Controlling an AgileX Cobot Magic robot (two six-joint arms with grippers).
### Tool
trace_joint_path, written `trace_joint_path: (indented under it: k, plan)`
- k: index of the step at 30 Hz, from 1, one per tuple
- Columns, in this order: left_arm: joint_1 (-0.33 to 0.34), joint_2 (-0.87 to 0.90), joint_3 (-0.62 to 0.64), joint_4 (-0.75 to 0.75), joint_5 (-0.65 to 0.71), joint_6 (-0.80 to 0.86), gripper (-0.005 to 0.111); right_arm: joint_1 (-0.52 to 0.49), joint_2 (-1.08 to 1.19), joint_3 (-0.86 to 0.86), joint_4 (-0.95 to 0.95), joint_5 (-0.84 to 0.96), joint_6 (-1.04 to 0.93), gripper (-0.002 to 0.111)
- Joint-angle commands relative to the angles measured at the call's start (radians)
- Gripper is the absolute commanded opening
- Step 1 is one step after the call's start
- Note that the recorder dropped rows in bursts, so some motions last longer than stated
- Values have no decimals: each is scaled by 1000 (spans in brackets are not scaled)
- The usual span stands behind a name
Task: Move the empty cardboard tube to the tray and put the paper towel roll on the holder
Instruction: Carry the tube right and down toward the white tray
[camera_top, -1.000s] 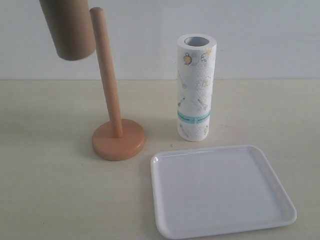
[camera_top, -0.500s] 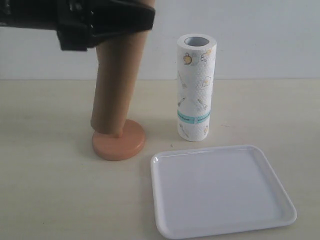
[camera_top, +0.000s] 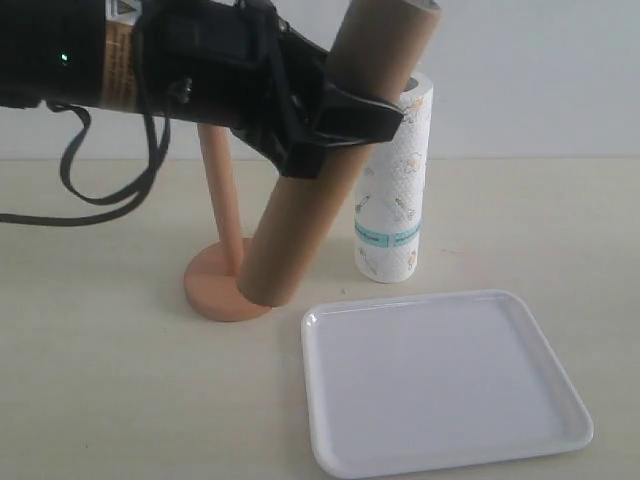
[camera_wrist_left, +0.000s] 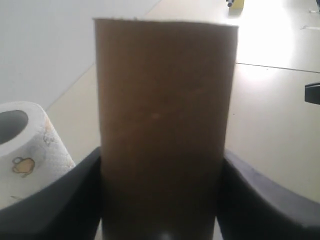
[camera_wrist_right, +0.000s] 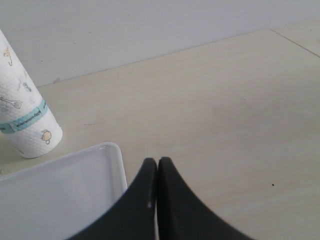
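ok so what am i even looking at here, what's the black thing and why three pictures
It is a robot with two arms, each ending in a pincer. One picture is from a camera looking at the table; the other two are from cameras on each arm's wrist.

The black thing is the left arm. Its left pincer is clamped around a brown cardboard tube, held tilted, with its lower end by the wooden holder. The left wrist picture shows that tube up close between the fingers.

A printed paper towel roll stands upright on the table, with a white tray lying in front of it.

The right pincer is shut and empty, hovering near the tray's edge.
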Motion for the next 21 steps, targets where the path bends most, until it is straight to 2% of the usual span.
trace_joint_path:
  k: [1,2,4,6,12,16,19,21]
  plan:
    - [-39,45,-25,-4,25,4,4,-7,-5,0,-5,-6,-4,0]
    - [-41,49,-28,-23,23,4,4,-7,-5,0,-5,-6,-4,0]
    - [-41,59,-32,-176,-16,20,4,-7,-5,0,-5,-6,-4,0]
    - [-41,62,-32,-253,-36,53,4,-7,-5,0,-5,-6,-4,0]
    - [-39,80,-32,-297,-5,-140,4,-7,-5,0,-5,-6,-4,0]
    - [-39,111,-34,-402,-7,-235,4,-7,-5,0,-5,-6,-4,0]
    - [-39,133,-36,-337,-42,-235,4,-7,-5,0,-5,-6,-4,0]
    - [-39,136,-41,-210,-42,-237,4,-7,-5,0,-5,-6,-4,0]
